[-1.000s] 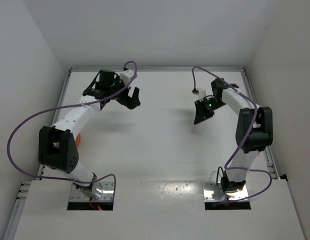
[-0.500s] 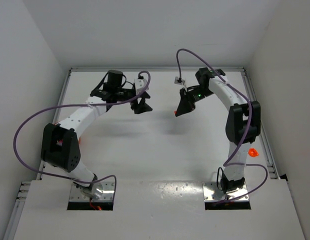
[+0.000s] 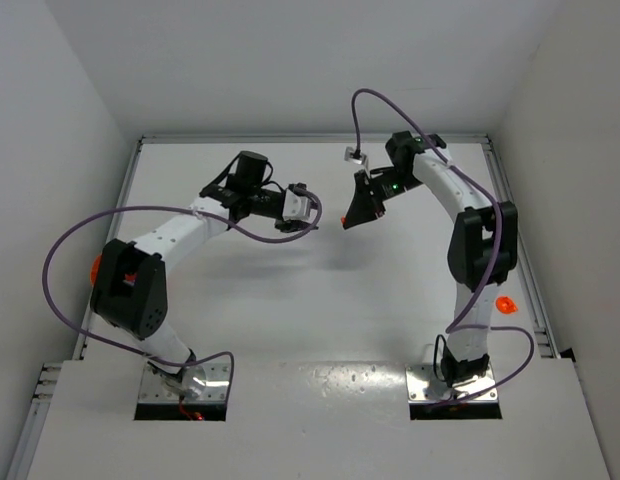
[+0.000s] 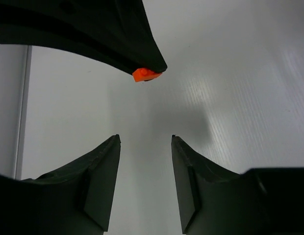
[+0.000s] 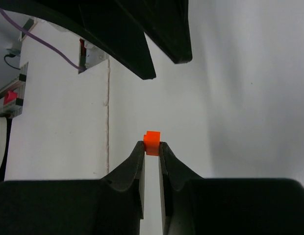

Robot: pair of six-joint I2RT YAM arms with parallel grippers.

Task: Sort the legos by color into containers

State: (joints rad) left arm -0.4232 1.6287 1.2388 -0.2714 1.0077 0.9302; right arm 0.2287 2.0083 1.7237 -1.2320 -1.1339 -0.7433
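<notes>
Brick first: the tiny orange plastic lego brick (image 5: 152, 142) is pinched at the very tips of the right gripper (image 3: 350, 218). Its fingers are pressed together on the brick, and a bit of it pokes out past them. It's up in the air over the white table (image 3: 290, 300), resting on nothing.

Seen from the left gripper (image 4: 145, 138), the brick sits straight ahead of the gap between the fingers, near but apart from both tips. Those jaws are spread partway, wider than the brick, with nothing between them. The two grippers face each other almost tip to tip, the right one slanting in across the left one's line.

We read this as a handover. The right arm has the brick, so the left only needs to go forward along its own pointing direction until the exposed end is between its fingers. The brick looks too stubby for us to call a long axis, and there's not much free plastic to grab. We can't make out a container for sure in any view.
</notes>
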